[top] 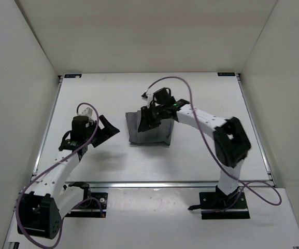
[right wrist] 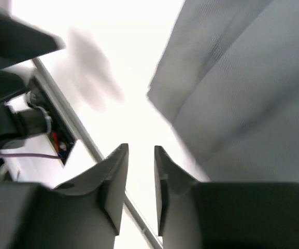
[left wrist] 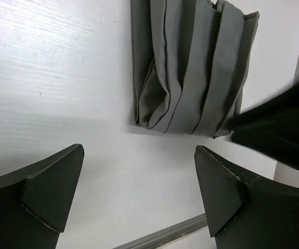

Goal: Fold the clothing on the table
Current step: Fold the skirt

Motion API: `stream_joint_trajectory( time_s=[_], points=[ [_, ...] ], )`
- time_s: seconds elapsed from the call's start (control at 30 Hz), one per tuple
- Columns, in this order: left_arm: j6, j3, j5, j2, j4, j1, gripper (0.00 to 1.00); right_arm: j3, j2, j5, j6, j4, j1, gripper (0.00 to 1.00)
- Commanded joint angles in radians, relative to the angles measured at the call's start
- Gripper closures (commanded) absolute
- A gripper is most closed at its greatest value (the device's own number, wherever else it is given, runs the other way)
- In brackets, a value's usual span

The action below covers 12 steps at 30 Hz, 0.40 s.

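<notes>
The clothing point(top: 149, 130) is a dark grey pleated garment folded into a compact rectangle in the middle of the white table point(top: 113, 93). My left gripper point(top: 105, 133) stands wide open just left of it, apart from the fabric and holding nothing. In the left wrist view the pleated clothing point(left wrist: 190, 67) lies beyond my left gripper point(left wrist: 139, 149), over bare table. My right gripper point(top: 152, 116) hovers over the garment's far left part. In the right wrist view my right gripper point(right wrist: 140, 148) has its jaws a narrow gap apart with nothing between them, and the clothing point(right wrist: 242, 78) is blurred alongside.
White walls close in the table on three sides. A metal rail point(top: 154, 184) runs along the near edge, also seen as the rail point(left wrist: 159, 236) in the left wrist view. The right arm's dark body point(left wrist: 279, 124) overlaps the garment's corner. Purple cables point(top: 170, 80) loop off both arms.
</notes>
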<state>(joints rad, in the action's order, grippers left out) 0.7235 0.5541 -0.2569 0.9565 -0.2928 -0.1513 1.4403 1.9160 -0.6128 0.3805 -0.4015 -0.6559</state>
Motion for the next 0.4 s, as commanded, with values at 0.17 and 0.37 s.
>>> stream_joint_trajectory(
  time_s=[0.17,0.37],
  points=[
    [-0.263,0.121,-0.206,0.13,-0.166,-0.022,0.01,-0.282,-0.483,0.231,0.021,0.084,0.231,0.58],
    [-0.254,0.099,-0.228,0.116,-0.132,-0.064,0.01,-0.382,-0.542,0.212,-0.009,0.067,0.345,0.53]
  ],
)
